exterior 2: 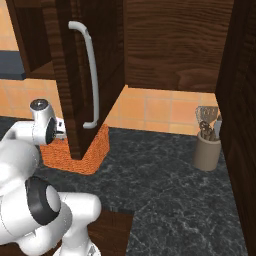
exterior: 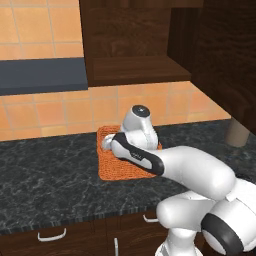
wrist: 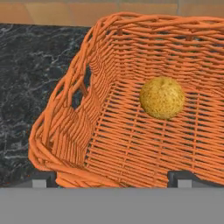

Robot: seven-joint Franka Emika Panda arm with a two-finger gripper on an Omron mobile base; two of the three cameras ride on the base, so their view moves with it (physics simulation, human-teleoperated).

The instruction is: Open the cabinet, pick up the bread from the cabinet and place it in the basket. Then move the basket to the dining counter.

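Gripper [wrist: 112,180] spread wide, empty, fingertips [wrist: 40,182] barely poking into the hand view. Bread [wrist: 162,98] sits on the basket [wrist: 109,144] floor, basket on the black counter [exterior: 45,175]. From the base views the arm and the open cabinet door [exterior 2: 75,75] hide most of the basket.

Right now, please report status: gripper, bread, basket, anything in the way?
Gripper open, above basket. Bread lies inside basket, not held. Basket on black counter, under open cabinet door. Door hangs near basket.
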